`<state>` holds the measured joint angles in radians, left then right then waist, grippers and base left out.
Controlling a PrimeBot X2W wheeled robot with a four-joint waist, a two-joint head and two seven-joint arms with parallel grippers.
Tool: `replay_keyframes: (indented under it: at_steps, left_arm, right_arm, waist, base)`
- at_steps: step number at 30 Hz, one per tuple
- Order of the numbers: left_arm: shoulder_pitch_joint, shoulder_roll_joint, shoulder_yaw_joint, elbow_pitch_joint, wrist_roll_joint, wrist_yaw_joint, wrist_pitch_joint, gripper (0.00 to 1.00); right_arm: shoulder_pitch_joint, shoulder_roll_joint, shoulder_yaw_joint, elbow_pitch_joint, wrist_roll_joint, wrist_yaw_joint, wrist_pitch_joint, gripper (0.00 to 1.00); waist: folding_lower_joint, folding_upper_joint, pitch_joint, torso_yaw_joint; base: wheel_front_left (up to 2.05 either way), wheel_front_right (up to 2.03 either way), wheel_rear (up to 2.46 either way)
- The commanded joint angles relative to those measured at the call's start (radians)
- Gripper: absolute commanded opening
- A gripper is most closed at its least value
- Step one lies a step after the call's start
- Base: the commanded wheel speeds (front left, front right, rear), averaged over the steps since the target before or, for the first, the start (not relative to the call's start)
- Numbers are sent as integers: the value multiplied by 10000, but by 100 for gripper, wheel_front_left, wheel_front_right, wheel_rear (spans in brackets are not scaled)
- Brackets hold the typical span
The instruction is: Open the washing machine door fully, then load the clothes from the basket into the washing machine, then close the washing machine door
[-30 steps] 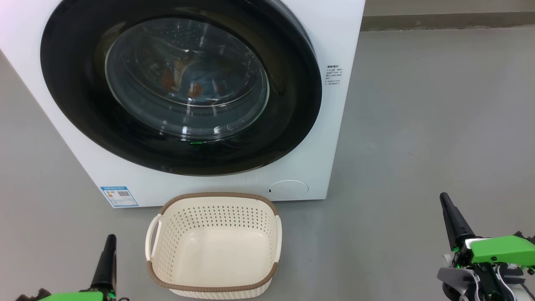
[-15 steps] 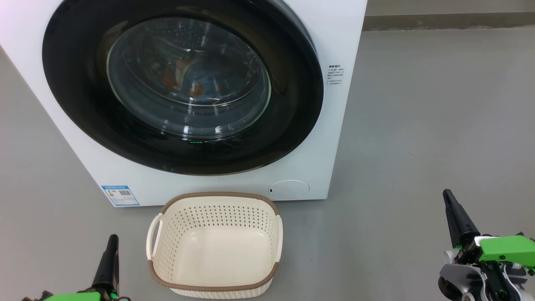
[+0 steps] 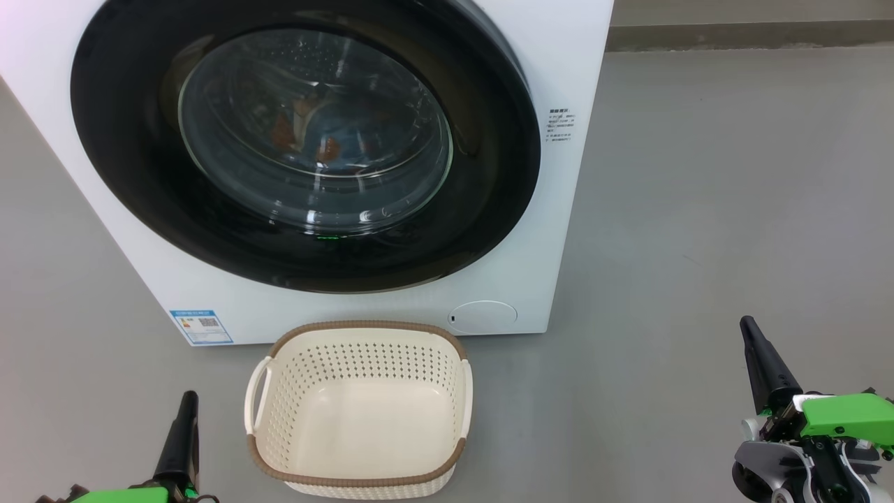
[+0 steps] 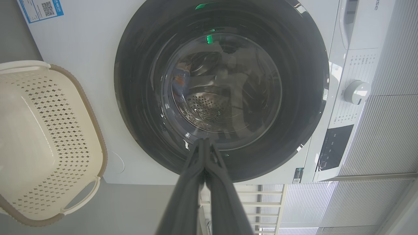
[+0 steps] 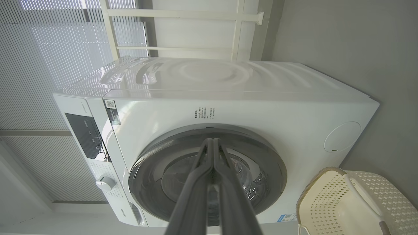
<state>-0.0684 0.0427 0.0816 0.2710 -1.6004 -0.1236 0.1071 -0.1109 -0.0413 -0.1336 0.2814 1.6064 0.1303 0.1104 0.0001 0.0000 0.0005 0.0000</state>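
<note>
We see one basket [image 3: 363,360] on the grey floor [image 3: 698,209], just in front of the one machine [image 3: 559,237]. Its two side handles and bare cream bottom show. The one door [image 3: 133,175] lies shut against the machine's front. Through its glass we make out the clothes [image 3: 328,143], a blue-and-orange bundle inside the drum. One blue label [image 3: 200,327] and one round cover [image 3: 482,316] sit low on the front. Two grippers flank the basket: the left gripper [image 3: 187,405] near it and the right gripper [image 3: 751,332] well apart. Each has its fingers pressed together, gripping nothing.
</note>
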Motion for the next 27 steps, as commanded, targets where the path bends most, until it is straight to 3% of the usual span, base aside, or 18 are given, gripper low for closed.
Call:
replay_keyframes:
  at_steps: [1,27]
  left_arm:
    - [-473,81,333,-178,-73,-70,67,0]
    - [-473,80,335,-181,-71,-70,69,0]
  right_arm:
    - [-42,-89,179,-307,7,4,40,0]
    - [-42,-89,179,-307,7,4,40,0]
  waist:
    - [0,0,0,0]
    - [0,0,0,0]
  base:
    - [0,0,0]
    - [0,0,0]
